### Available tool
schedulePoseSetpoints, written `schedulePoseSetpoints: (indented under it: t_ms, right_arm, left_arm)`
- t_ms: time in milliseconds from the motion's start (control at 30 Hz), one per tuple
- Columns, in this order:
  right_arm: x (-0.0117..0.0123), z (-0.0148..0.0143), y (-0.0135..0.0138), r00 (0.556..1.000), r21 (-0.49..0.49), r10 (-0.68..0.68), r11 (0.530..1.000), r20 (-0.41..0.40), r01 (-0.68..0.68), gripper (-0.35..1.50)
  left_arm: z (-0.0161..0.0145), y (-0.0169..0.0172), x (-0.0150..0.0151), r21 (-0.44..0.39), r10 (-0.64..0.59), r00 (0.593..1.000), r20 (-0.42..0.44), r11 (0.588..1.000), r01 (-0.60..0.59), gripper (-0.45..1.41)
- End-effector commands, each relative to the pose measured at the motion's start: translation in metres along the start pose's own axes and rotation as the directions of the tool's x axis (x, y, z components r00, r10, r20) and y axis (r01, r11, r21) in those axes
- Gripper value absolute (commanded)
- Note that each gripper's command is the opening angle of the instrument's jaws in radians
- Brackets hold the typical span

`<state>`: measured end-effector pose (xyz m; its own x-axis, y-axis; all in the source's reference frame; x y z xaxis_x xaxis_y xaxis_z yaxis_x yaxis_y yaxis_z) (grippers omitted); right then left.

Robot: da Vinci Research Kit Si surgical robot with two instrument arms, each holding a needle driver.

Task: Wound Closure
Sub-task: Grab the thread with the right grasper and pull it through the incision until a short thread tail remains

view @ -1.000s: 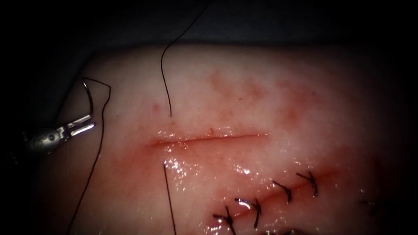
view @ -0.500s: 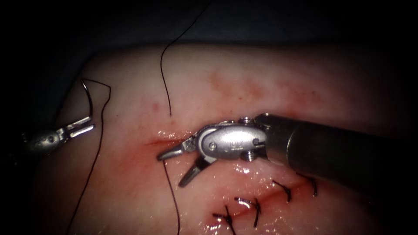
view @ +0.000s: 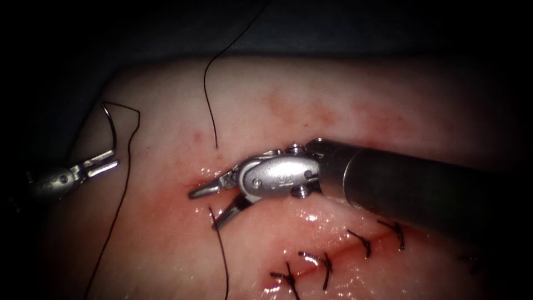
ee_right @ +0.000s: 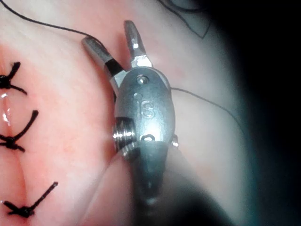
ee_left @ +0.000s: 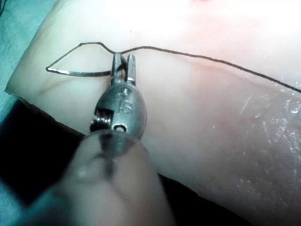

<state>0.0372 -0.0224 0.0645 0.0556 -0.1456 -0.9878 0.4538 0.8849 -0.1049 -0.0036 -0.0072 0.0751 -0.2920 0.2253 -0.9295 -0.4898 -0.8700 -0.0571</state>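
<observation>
A: Two tools noted. Left tool (view: 102, 161), far left of the cut (view: 266, 176), jaws clamped mid-curve on the needle (view: 111, 125), held clear of the tissue (view: 311, 100).

B: Right tool (view: 208, 204)?

A: Jaws apart, empty, straddling the thread (view: 221, 250) at the cut's left end, apparently placed to grasp.

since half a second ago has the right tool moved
Yes. The right tool, jaws open and empty, has shifted left along the cut, closer to the thread emerging from the tissue.

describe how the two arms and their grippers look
Both are dark round shafts ending in silvery metal wrists. The right gripper has an oval housing stamped with an S, a side screw and slim tapered fingers. The left gripper is alike, its fingers slotted.
</observation>
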Motion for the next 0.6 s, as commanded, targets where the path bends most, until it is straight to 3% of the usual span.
schedulePoseSetpoints:
  t_ms: [33, 200, 600]
  right_arm:
    - [0.0001, 0.0006, 0.0010, 1.000, 0.030, 0.001, 1.000, 0.025, -0.001, -0.35]
    - [0.0009, 0.0006, -0.0003, 1.000, 0.083, -0.011, 0.997, 0.021, 0.009, -0.35]
    - [0.0097, 0.0029, -0.0101, 0.999, 0.202, -0.029, 0.979, -0.030, 0.034, -0.35]
  left_arm:
    - [0.0008, -0.0002, -0.0002, 0.000, 0.002, 1.000, -0.003, 1.000, -0.002, -0.45]
    - [0.0009, -0.0002, -0.0002, 0.000, 0.001, 1.000, -0.003, 1.000, -0.001, -0.45]
    - [0.0012, -0.0002, 0.0000, 0.001, 0.000, 1.000, -0.002, 1.000, 0.000, -0.45]
